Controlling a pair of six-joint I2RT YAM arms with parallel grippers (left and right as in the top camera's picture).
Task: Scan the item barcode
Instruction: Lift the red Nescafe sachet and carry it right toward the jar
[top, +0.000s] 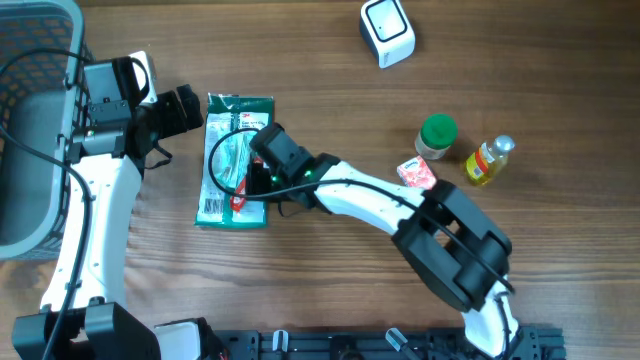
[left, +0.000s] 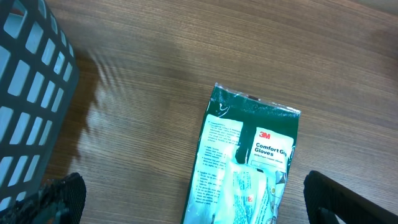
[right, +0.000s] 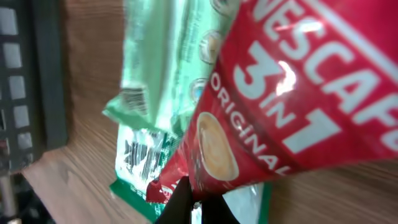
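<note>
A white scanner (top: 387, 30) stands at the far edge of the table. A green glove packet (top: 222, 130) lies flat on the wood left of centre, also seen in the left wrist view (left: 249, 162). My right gripper (top: 248, 183) hangs over its lower half, shut on a red Nescafe 3-in-1 sachet (top: 238, 197). In the right wrist view the sachet (right: 292, 93) fills the frame above the pinched fingers (right: 183, 205), and a barcode (right: 134, 99) shows on the green packet behind it. My left gripper (top: 192, 110) stands wide open at the packet's top left corner, holding nothing.
A grey basket (top: 30, 120) sits at the left table edge, close behind the left arm. At the right are a green-capped jar (top: 437, 135), a small yellow bottle (top: 487, 160) and a pink packet (top: 417, 173).
</note>
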